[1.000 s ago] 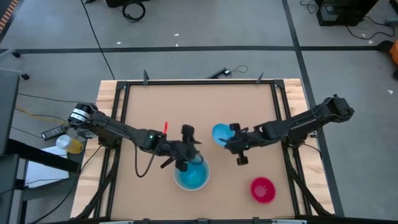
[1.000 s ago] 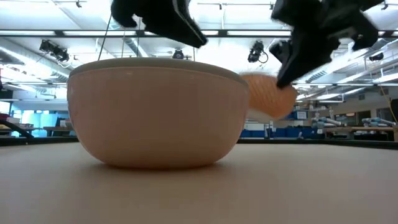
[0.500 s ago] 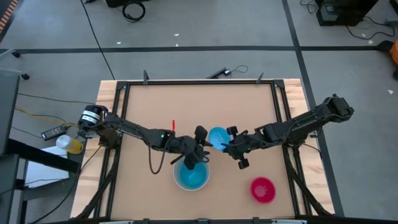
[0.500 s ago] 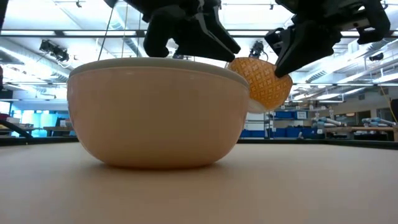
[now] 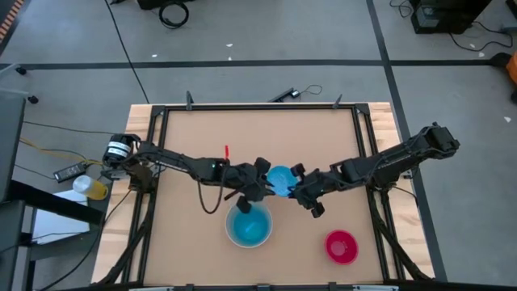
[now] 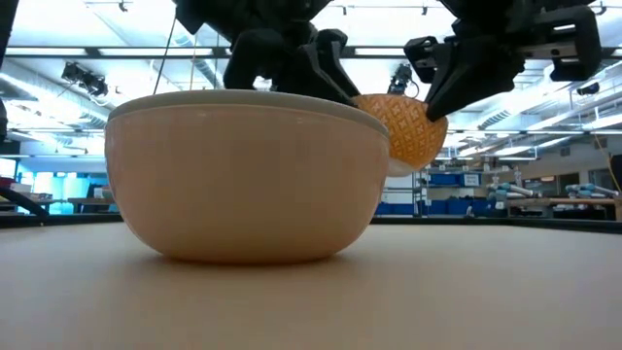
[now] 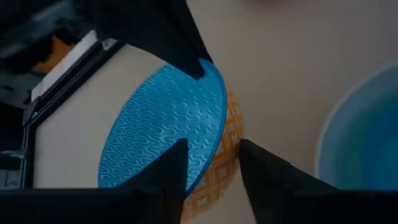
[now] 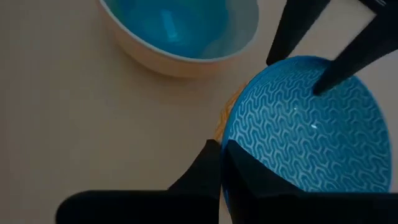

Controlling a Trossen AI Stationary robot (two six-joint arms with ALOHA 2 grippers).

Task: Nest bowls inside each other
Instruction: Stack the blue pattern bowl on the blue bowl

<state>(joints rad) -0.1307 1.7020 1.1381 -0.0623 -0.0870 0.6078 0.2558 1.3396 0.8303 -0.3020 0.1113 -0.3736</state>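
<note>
The small blue bowl (image 5: 280,179), patterned blue inside and orange outside (image 6: 408,126), hangs tilted above the table's middle. My right gripper (image 5: 296,188) is shut on its rim. My left gripper (image 5: 264,183) is open at the opposite side of the rim. One of its fingers (image 7: 171,165) stands inside the bowl and the other (image 7: 258,165) outside the orange wall, with a gap showing. Just nearer the front edge, the large peach bowl (image 6: 248,175) rests on its base, with a teal bowl (image 5: 248,228) inside it. My right gripper pinches the small blue bowl's rim (image 8: 227,134), one finger inside the bowl and one (image 8: 205,165) against its orange outer wall. It comes slanting down from the table's right side. The bowl is lifted clear of the table and tilted, its open side turned up and partly away from the front edge.
A small magenta bowl (image 5: 341,246) sits alone near the front right corner. A black frame (image 5: 258,107) runs along the table's edges. Bare tabletop lies at the far half and the front left.
My left gripper has gone from above the large bowl toward the table's right edge and a little down, turning as it went. It now straddles the blue bowl's rim. My right gripper has rolled in place, tipping the held bowl.
</note>
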